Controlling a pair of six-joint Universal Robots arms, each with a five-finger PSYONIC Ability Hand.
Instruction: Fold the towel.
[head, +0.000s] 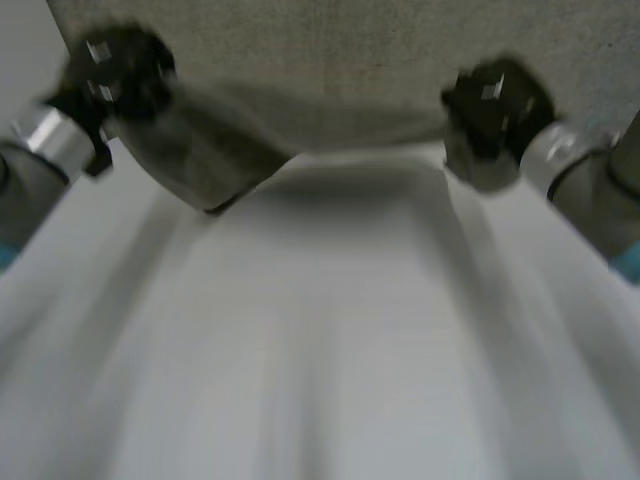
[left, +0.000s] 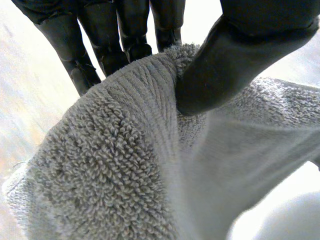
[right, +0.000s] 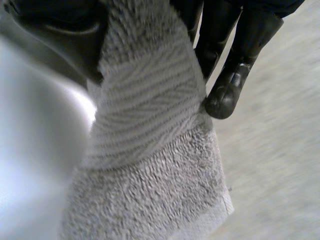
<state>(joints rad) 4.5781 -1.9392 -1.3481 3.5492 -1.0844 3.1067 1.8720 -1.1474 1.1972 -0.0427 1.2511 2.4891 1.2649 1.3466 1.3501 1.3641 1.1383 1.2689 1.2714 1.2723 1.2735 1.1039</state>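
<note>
Grey towel (head: 330, 90) across top of frame in head view, over white table (head: 330, 380), L hand (head: 115, 70) upper left, thumb & fingers (left: 107, 50) pinched on towel edge, R hand (head: 495, 100) upper right, thumb & fingers (right: 227, 95) clamped on towel nr a corner

One towel (head: 330, 70), two hands (head: 118, 68) (head: 495, 105)
</note>
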